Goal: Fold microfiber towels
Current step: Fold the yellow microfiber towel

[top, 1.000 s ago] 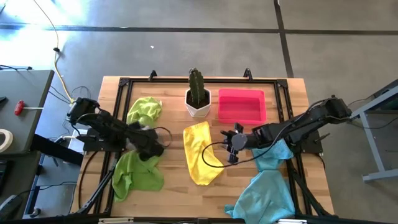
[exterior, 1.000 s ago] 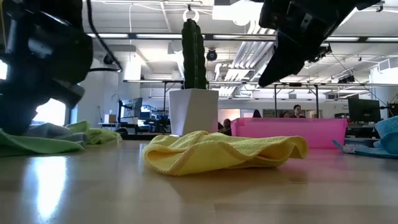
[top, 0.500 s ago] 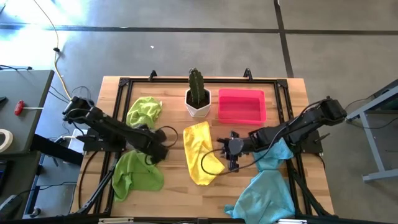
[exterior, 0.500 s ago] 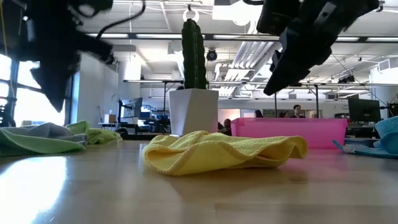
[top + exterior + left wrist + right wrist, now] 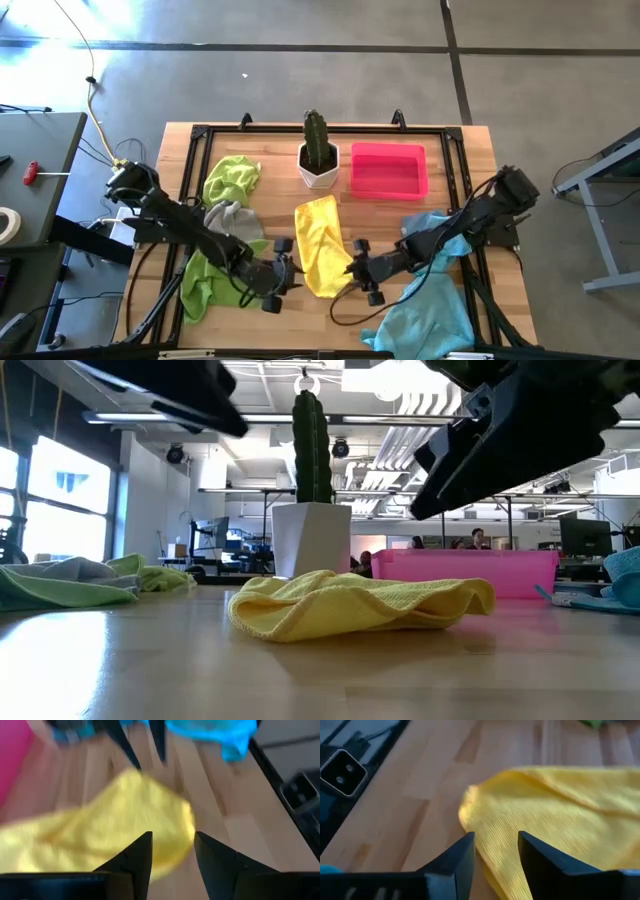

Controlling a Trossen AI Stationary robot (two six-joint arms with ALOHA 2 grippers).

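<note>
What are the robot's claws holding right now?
Nothing. The left claw and right claw are both open and empty, one on each side of the yellow towel.

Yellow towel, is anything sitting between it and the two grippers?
Nothing visible does. The left gripper and right gripper flank the yellow towel at its near end, jaws open, with only bare table between.

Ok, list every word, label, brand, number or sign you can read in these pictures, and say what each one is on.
No readable text in any view.
Yellow towel, pink tray and white cactus pot: no print or label shows.
Black box beside the table in the right wrist view: a black face with a pale rim and two round holes, no lettering.
Screens in the room behind in the low view: too small to read.
</note>
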